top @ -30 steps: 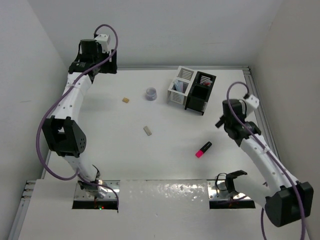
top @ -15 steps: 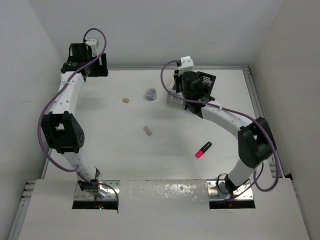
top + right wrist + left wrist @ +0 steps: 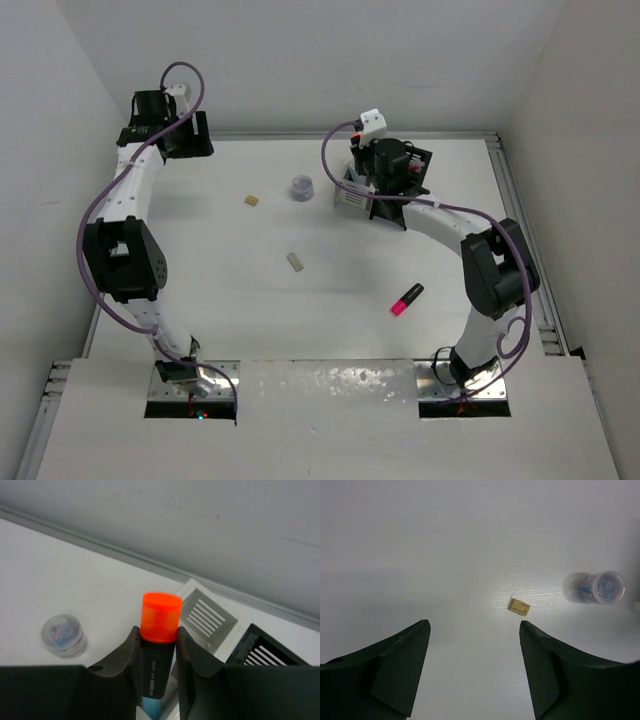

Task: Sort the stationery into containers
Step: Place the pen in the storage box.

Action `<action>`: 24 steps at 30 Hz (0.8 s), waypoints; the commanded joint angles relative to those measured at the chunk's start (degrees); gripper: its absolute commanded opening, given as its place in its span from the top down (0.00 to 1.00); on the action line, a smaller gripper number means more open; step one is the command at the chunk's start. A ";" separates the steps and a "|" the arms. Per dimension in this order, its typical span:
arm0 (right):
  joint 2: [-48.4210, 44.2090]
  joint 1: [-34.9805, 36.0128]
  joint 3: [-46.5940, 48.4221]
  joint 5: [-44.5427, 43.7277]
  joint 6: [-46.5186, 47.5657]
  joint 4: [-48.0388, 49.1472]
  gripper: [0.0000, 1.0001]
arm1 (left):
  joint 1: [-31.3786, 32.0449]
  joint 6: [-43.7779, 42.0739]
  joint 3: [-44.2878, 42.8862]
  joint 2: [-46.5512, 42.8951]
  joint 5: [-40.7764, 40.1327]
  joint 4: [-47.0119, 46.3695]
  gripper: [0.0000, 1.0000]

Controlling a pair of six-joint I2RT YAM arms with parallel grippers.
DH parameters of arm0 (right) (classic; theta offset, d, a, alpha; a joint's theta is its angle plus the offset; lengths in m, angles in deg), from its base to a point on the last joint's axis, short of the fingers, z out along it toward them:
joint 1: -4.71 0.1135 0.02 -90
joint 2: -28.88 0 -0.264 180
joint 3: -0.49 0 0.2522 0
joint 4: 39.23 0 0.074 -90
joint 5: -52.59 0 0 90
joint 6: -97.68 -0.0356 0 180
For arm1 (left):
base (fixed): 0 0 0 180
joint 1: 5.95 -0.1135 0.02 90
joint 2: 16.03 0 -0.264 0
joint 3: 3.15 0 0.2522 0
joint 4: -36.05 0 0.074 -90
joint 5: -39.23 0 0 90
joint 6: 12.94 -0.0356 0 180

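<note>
My right gripper (image 3: 158, 632) is shut on a black highlighter with an orange cap (image 3: 160, 615) and holds it just above the white bin (image 3: 207, 616), with the black bin (image 3: 262, 650) joined on its right. A pale blue stick (image 3: 152, 707) shows below the highlighter. In the top view the right gripper (image 3: 385, 165) covers both bins (image 3: 352, 192). My left gripper (image 3: 474, 626) is open and empty, high over the back left (image 3: 165, 130). Below it lie a beige eraser (image 3: 519, 607) and a greyish round piece (image 3: 605, 586).
In the top view, the beige eraser (image 3: 252, 200) and round piece (image 3: 302, 187) lie left of the bins. A second small beige block (image 3: 295, 261) lies mid-table. A black highlighter with a pink end (image 3: 407, 298) lies right of centre. Walls close the back and sides.
My right arm has swung from the right side of the table to over the bins. My left gripper has shifted a little left along the back wall.
</note>
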 commanded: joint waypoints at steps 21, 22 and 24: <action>4.45 -9.45 -17.21 21.52 -8.00 36.20 0.44 | -1.37 -3.28 -2.50 -3.73 -6.83 0.31 0.28; 3.92 -9.63 -17.38 22.13 -8.62 36.01 0.42 | -1.45 -3.55 -2.50 -3.82 -6.83 0.49 0.28; 2.00 -9.89 -17.38 22.22 -9.67 35.49 0.39 | -1.72 -3.72 -2.41 -4.18 -6.83 0.49 0.27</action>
